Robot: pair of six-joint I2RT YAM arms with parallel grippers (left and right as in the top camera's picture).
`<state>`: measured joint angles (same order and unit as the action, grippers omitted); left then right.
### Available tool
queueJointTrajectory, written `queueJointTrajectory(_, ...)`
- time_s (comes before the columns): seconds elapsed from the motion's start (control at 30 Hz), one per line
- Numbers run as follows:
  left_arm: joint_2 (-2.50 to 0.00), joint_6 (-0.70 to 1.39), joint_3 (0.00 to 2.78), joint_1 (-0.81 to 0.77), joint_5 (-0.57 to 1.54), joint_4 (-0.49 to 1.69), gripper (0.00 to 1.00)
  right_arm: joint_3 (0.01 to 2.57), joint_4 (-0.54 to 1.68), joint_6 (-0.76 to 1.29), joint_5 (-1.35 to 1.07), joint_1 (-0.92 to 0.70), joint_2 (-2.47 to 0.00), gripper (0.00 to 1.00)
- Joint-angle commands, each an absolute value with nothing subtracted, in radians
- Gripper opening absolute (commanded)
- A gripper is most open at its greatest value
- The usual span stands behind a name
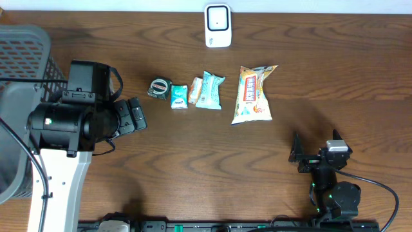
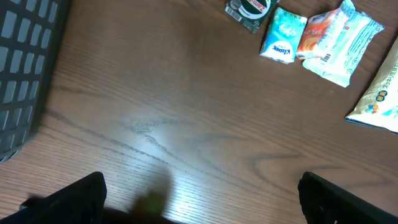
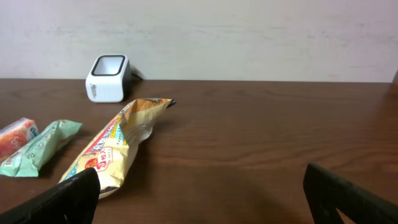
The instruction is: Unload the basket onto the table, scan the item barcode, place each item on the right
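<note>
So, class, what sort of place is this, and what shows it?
Probably a mock shop checkout: a white barcode scanner, a yellow snack bag lined up with smaller packets, and a grey basket at the side.

The table is dark brown wood grain. The scanner is white, the snack bag yellow with red lettering, the basket grey, gridded.

The left arm has a white flat-sided link under a fat black cylindrical motor housing and a black blocky tool, with thin black cables alongside. The right arm is black, carrying a pale grey block and tiny green lights.
</note>
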<state>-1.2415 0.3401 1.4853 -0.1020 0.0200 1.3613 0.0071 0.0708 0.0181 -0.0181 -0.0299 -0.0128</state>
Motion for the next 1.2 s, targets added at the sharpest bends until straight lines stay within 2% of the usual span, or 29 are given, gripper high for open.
queueJointTrajectory(0.0,-1.24,0.342,1.485,-0.102,0.017,1.365,0.98,0.006,0.075,0.025,-0.001,-0.035,-0.011,0.99)
queueJointTrajectory(0.03,-1.24,0.342,1.485,-0.102,0.017,1.365,0.98,0.006,0.064,0.022,0.01,-0.035,-0.011,0.99)
queueJointTrajectory(0.2,-1.24,0.342,1.485,-0.102,0.017,1.365,0.98,0.006,0.016,0.186,-0.245,-0.035,-0.011,0.99)
queueJointTrajectory(0.27,-1.24,0.342,1.485,-0.102,0.017,1.365,0.98,0.006,-0.028,0.22,-0.254,-0.035,-0.011,0.99)
queueJointTrajectory(0.37,-1.24,0.342,1.485,-0.102,0.017,1.365,0.98,0.006,-0.273,0.348,-0.25,-0.035,-0.012,0.99)
queueJointTrajectory(0.5,-1.24,0.342,1.485,-0.101,0.017,1.364,0.98,0.008,-0.782,0.37,-0.112,-0.035,-0.038,0.99)
queueJointTrajectory(0.57,-1.242,0.342,1.485,-0.102,0.017,1.364,0.98,0.03,-0.902,0.37,-0.033,-0.035,-0.072,0.99)
queueJointTrajectory(0.63,-1.242,0.342,1.485,-0.102,0.017,1.365,0.97,0.125,-0.933,0.37,-0.009,-0.035,-0.16,0.99)
queueJointTrajectory(0.73,-1.242,0.342,1.485,-0.102,0.017,1.364,0.98,0.322,-0.809,0.302,-0.068,-0.035,-0.359,0.99)
queueJointTrajectory(0.8,-1.242,0.342,1.485,-0.102,0.017,1.365,0.98,0.505,-0.67,0.166,-0.221,-0.035,-0.551,0.99)
queueJointTrajectory(0.9,-1.242,0.342,1.485,-0.102,0.017,1.364,0.97,0.796,-0.355,0.047,-0.377,-0.035,-0.843,0.99)
queueJointTrajectory(1.07,-1.242,0.342,1.485,-0.102,0.017,1.364,0.98,1.198,0.284,-0.119,-0.36,-0.049,-1.192,0.99)
queueJointTrajectory(1.17,-1.242,0.342,1.485,-0.102,0.017,1.365,0.98,1.346,0.529,-0.121,-0.388,-0.049,-1.361,0.99)
